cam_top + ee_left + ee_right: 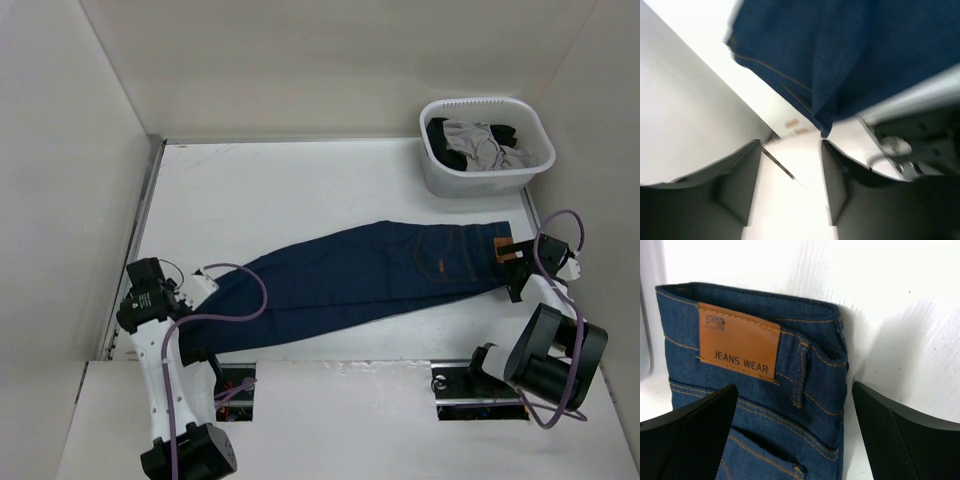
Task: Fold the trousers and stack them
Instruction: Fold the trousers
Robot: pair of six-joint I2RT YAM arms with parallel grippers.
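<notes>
"Where is the left gripper (207, 283)?"

"Lower left. Its jaws are spread apart and hold nothing, just beside the leg end of the long dark blue denim jeans (370, 275)."

"Where do the jeans lie?"

"Flat across the middle of the white table (300, 185)."

"And the right gripper (522, 283)?"

"On the right, jaws spread wide over the waistband with the tan patch (738, 340)."

Trousers (370, 270) dark navy denim, tan-stitched; patch (738, 340) brown; basket (480, 182) white; table (280, 190) white; right hand (795, 386) black.
</notes>
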